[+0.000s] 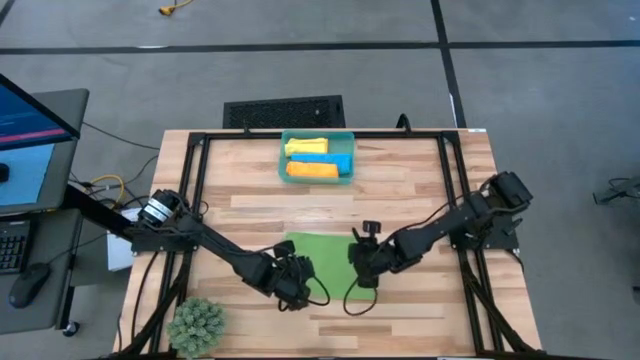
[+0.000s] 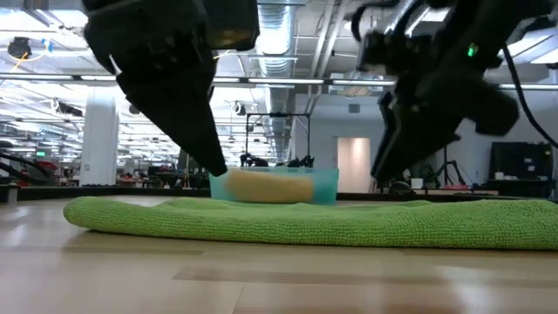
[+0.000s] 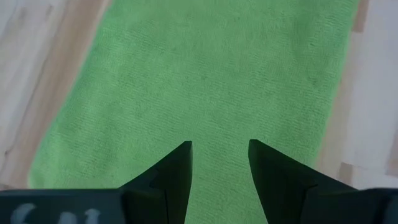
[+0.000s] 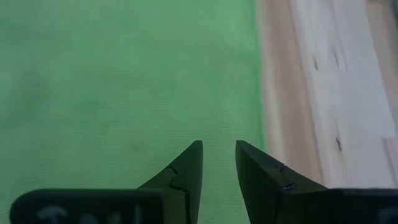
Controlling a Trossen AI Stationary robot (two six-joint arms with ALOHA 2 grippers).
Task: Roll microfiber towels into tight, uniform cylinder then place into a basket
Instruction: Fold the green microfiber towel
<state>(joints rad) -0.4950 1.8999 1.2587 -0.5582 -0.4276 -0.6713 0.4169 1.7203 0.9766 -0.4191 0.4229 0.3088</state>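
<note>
Nearby, potted plant (image 1: 197, 324) sits beside left claw (image 1: 297, 287).

Both arms are matte black with jointed segments and looped black cables, the left gripper (image 3: 219, 163) and right gripper (image 4: 218, 163) each ending in two dark wedge-shaped fingers.

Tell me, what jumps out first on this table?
The bright green towel lies flat near the table's front edge, with two dark arms bent over it: the left tool and the right tool both hover open just above the cloth. Behind it, near the far edge, a small teal basket already holds rolled yellow, blue and orange towels.
</note>
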